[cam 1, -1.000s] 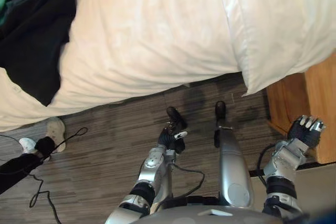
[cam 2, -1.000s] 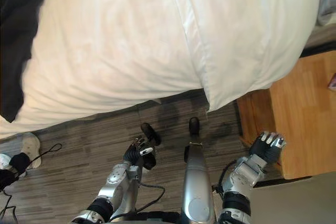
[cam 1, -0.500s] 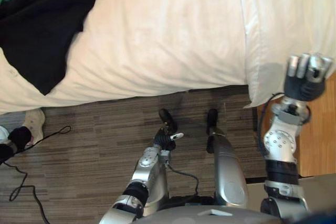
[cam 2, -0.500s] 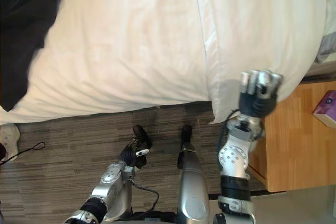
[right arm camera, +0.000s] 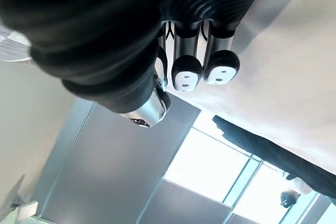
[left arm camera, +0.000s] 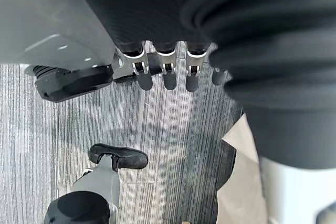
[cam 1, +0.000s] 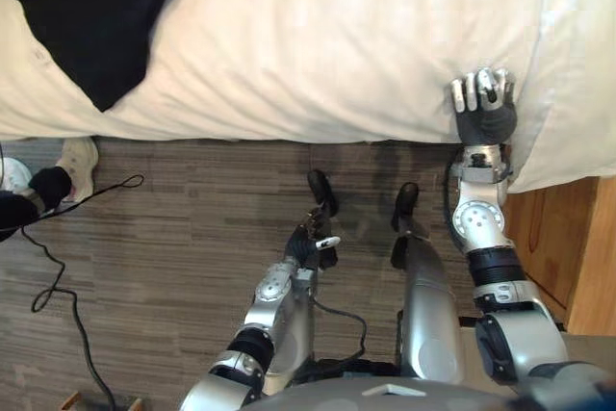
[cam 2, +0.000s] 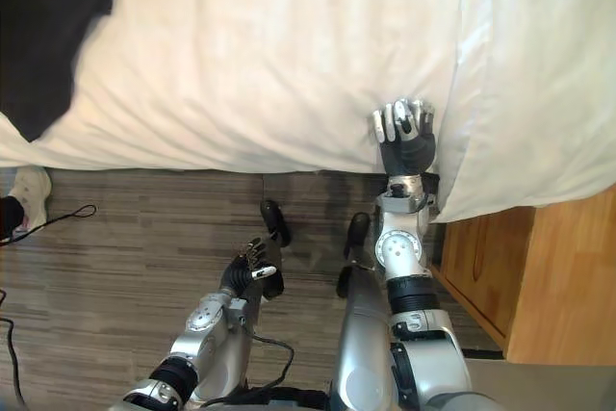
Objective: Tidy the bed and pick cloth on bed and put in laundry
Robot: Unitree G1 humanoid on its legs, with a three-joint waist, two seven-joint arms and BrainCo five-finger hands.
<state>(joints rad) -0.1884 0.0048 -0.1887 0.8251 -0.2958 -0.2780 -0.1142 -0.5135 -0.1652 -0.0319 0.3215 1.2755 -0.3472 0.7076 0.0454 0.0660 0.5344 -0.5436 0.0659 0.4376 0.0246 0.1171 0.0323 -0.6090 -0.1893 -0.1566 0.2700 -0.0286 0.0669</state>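
While the black cloth (cam 1: 87,16) is lying at the far left of the bed (cam 1: 318,45), you are holding the right hand (cam 1: 484,111) at the bed's edge beside the pillow (cam 1: 577,64), well apart from the cloth. Its fingers are curled closed and gripping nothing. Reaching across from here, you are likely risking dragging the cover or snagging the pillow corner. The left hand (cam 1: 311,249) is hanging relaxed and empty over the floor (cam 1: 173,257).
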